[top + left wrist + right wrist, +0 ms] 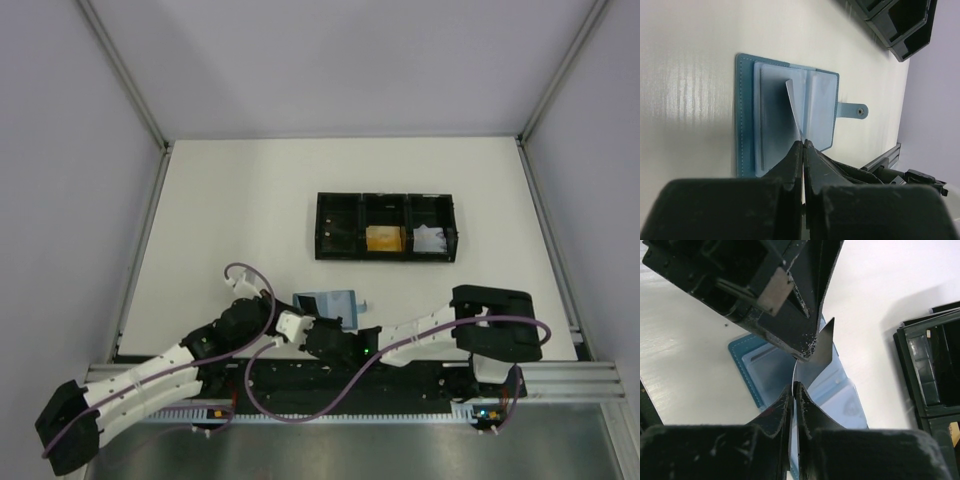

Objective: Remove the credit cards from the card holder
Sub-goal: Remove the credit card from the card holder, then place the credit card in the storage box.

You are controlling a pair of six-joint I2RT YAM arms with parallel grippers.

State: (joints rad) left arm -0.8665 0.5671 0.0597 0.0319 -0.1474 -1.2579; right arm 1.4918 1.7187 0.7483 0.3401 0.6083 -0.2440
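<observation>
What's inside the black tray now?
In the black tray, the middle compartment holds an orange-gold card, the right a white paper wad. The left is too dark to tell.

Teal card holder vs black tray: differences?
Small teal two-leaf card holder lies open near the table's front; long black three-compartment tray sits farther back. Tray holds an orange-gold card and white wad; holder's thin leaf is pinched upright. Both rest on the table.

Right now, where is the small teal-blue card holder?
In the top view the teal-blue card holder lies open on the white table, centre-front, below the long black tray; the left claw and right claw pinch a thin sheet above it.
</observation>
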